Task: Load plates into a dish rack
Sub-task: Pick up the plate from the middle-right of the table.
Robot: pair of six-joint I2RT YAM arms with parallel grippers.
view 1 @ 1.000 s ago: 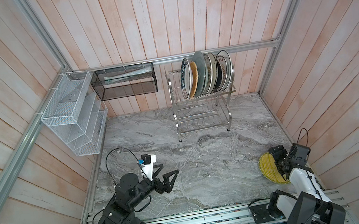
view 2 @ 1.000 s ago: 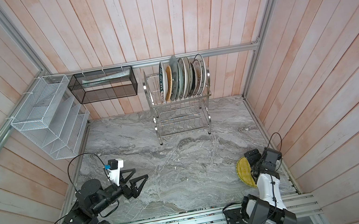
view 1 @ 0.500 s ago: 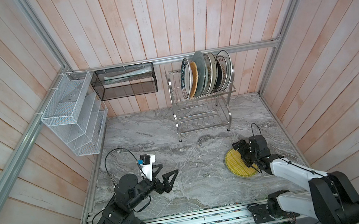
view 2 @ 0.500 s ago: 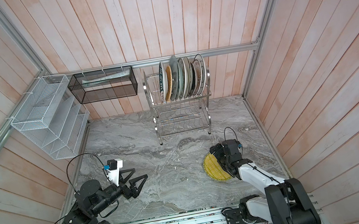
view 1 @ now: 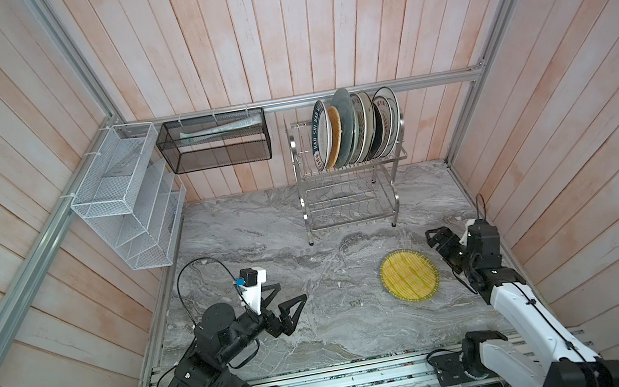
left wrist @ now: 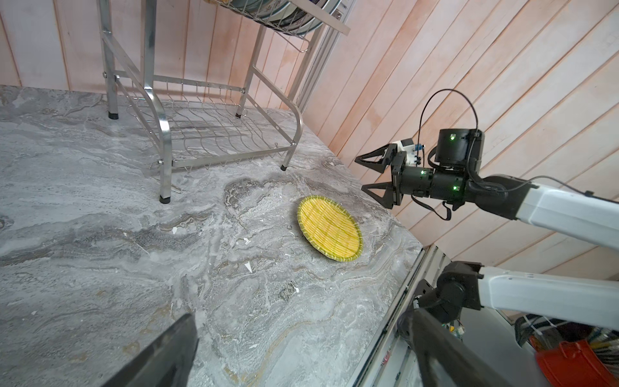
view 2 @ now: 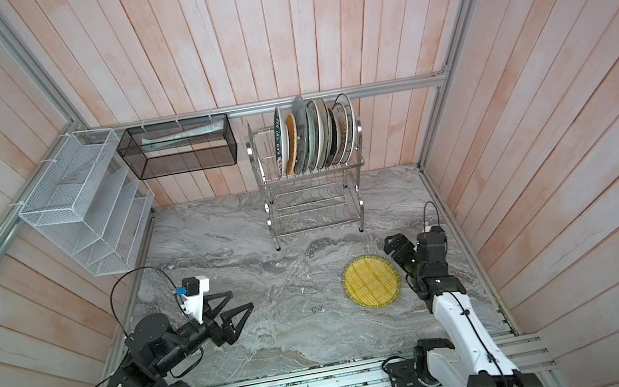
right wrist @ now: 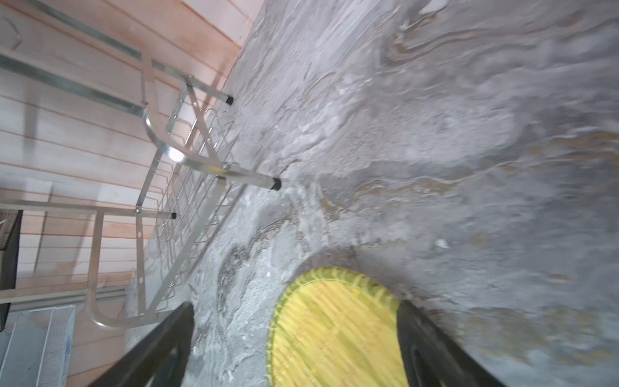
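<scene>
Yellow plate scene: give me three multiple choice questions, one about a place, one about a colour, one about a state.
1. Where is the yellow plate?
A. In the white shelf
B. Flat on the table
C. In a gripper

2. What colour is the mesh basket hanging beside the rack?
A. Black
B. Red
C. Blue

3. How is the right gripper?
A. Shut on the plate
B. Shut, empty
C. Open, empty

Answers:
1 B: it lies flat on the marble in both top views.
2 A: its mesh is dark.
3 C: its jaws stand spread, clear of the plate.
</scene>
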